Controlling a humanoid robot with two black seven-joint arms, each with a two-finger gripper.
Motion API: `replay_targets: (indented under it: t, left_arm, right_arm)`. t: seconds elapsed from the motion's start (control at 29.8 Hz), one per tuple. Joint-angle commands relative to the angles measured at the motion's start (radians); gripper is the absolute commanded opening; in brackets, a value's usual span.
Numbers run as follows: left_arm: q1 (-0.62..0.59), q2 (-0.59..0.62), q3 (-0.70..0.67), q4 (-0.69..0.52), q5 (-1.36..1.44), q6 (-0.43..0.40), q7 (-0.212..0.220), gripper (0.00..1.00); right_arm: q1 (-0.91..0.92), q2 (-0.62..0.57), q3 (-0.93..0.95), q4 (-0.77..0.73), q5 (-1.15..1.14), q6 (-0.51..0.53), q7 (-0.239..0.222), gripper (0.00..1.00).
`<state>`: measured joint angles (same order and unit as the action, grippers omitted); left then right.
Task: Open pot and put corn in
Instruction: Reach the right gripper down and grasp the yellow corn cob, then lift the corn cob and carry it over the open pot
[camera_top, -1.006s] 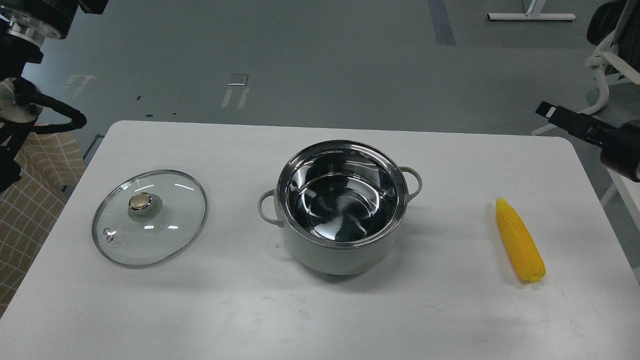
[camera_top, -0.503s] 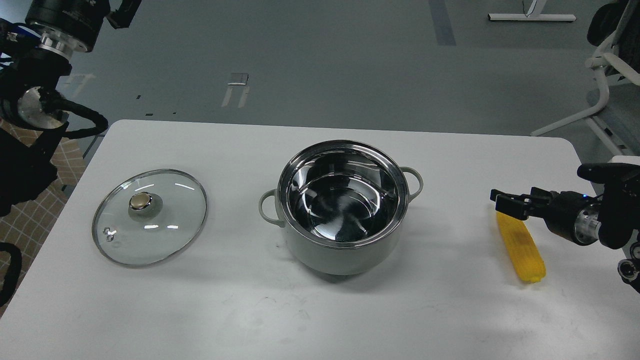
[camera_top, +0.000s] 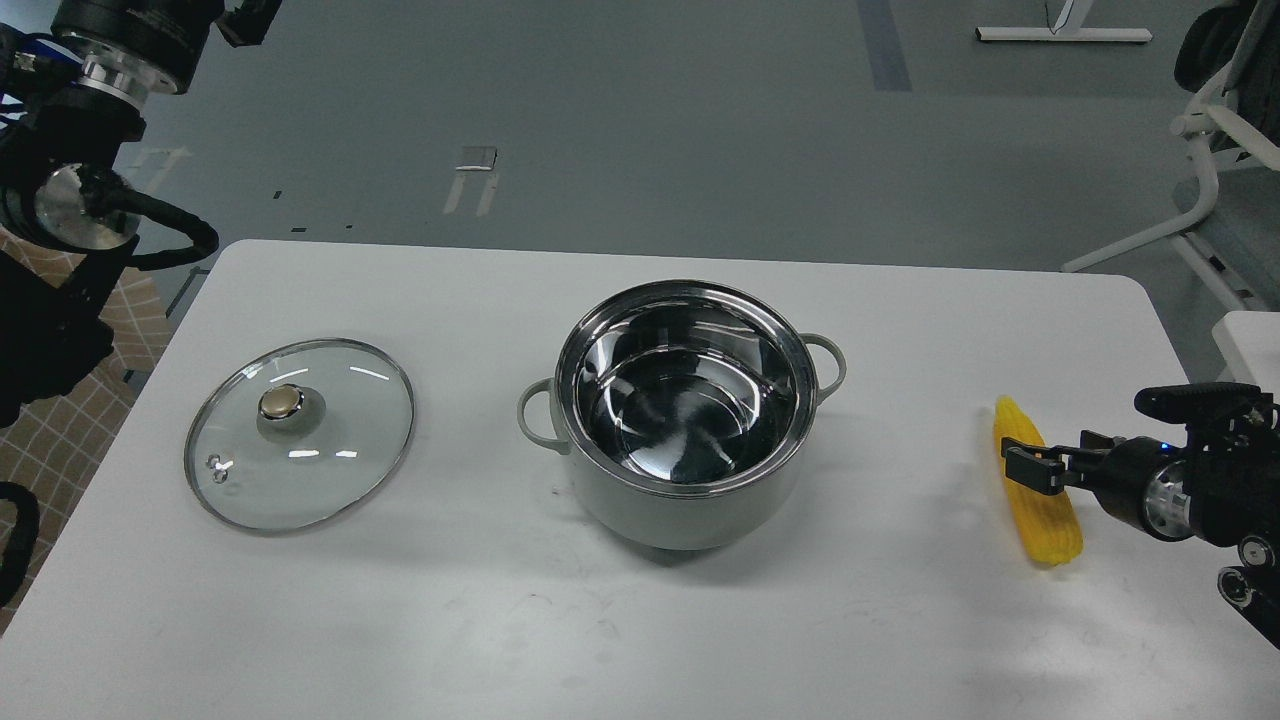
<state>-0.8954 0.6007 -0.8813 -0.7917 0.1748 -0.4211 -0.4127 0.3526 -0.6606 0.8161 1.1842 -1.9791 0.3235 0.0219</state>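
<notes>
Corn (camera_top: 1036, 495) lies on the table (camera_top: 640, 620) at the right side, well apart from the pot (camera_top: 685, 415). Long axis runs roughly near-to-far, pointed tip at the far end, blunt end nearer the robot and a little to the right.

Right gripper (camera_top: 1030, 467) comes in from the right edge, low, reaching leftward, so it crosses the cob's axis at close to a right angle. Its fingers (camera_top: 1022, 470) sit over the far-middle part of the cob, overlapping it in the head view. Dark and seen nearly side-on; they are still mostly open; whether touching the cob or just above it, cannot be told. No sign of the cob being lifted: it looks flat on the table.

Left gripper (camera_top: 250, 18) is high at the top left corner, far from everything; only part of it is in view, state unreadable.

Pot stands mid-table, empty, steel inside showing. Lid (camera_top: 298, 433) rests flat on the table to the left of the pot, knob up, well apart from it. So the opening step looks done; the corn step is the one in hand.

Judgement: right arm is plainly the nearer one. A crosswise pinch across the cob's narrow width suits this approach. The grip point looks off toward the tip, so the heavier blunt end may droop on lifting. Travel after that is leftward to the pot.
</notes>
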Motion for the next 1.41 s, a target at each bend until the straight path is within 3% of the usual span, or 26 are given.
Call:
replay_targets:
  t: [0.0,0.2,0.27,0.3,0.37,0.44,0.5,0.74,1.04,1.17,1.37]
  left_arm:
    - [-0.003,0.001,-0.01,-0.012,-0.006,0.005,0.0,0.98]
    - [-0.03,0.001,-0.008,-0.023,-0.009,0.038,0.005,0.98]
    - [-0.03,0.001,-0.007,-0.023,-0.009,0.039,0.008,0.98]
    - [-0.03,-0.001,-0.007,-0.023,-0.009,0.039,0.008,0.98]
    - [-0.03,-0.001,-0.005,-0.023,-0.009,0.039,0.008,0.98]
    - [-0.027,-0.002,-0.004,-0.023,-0.009,0.045,0.008,0.98]
    - [-0.027,-0.002,-0.001,-0.023,-0.009,0.05,0.008,0.98]
    - [-0.033,0.002,-0.001,-0.027,-0.009,0.051,0.014,0.98]
    - [-0.033,0.011,0.001,-0.053,-0.009,0.067,0.025,0.98]
    - [-0.033,0.007,0.001,-0.061,-0.008,0.067,0.048,0.98]
    - [-0.031,0.005,0.001,-0.086,-0.001,0.058,0.051,0.98]
  right_arm:
    - [-0.004,0.03,0.0,-0.014,-0.001,0.0,0.0,0.86]
    - [-0.004,0.059,0.0,-0.028,0.0,0.0,0.0,0.82]
    - [-0.012,0.058,0.0,-0.028,0.0,0.0,-0.002,0.69]
    - [-0.014,0.058,0.0,-0.028,-0.001,0.0,-0.005,0.56]
    - [-0.015,0.058,0.0,-0.028,-0.001,0.0,-0.01,0.41]
    - [-0.014,0.058,0.002,-0.028,0.0,-0.003,-0.022,0.14]
    - [-0.011,0.058,0.003,-0.025,0.002,-0.015,-0.023,0.01]
    - [0.07,0.024,0.047,0.029,0.009,-0.118,-0.01,0.0]
    - [0.201,0.05,0.164,0.247,0.089,-0.103,-0.003,0.0]
    - [0.262,0.247,0.115,0.287,0.083,-0.077,-0.014,0.0]
    - [0.414,0.393,-0.096,0.183,0.057,-0.052,-0.039,0.0]
